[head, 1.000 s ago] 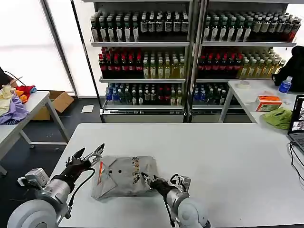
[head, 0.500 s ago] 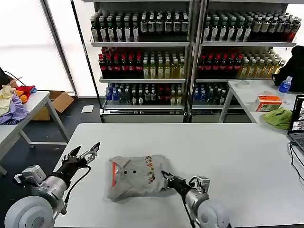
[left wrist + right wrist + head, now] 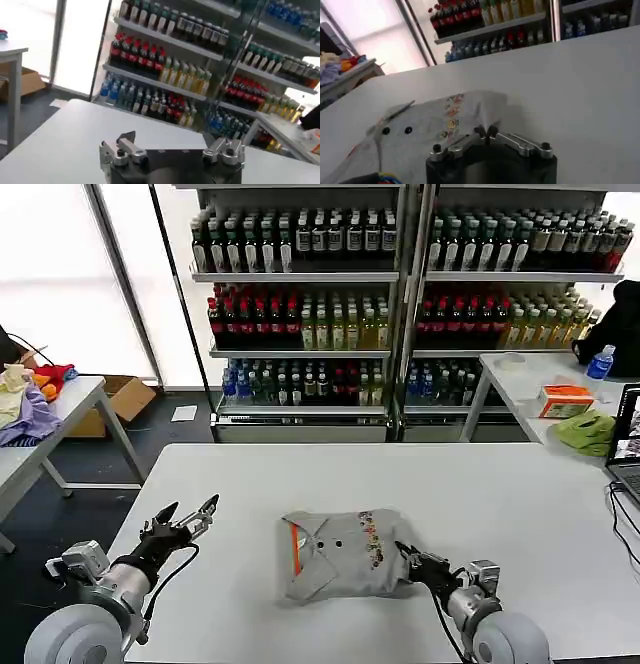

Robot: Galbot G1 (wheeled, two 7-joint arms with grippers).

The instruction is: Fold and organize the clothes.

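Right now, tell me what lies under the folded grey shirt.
The folded grey T-shirt rests directly on the white table. Whether anything sits beneath it is hidden. The right gripper pinches its edge.

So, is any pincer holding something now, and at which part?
The right pincer is shut on the folded T-shirt, pinching its edge on the robot's right side. The left pincer is open and holds nothing, away from the shirt.
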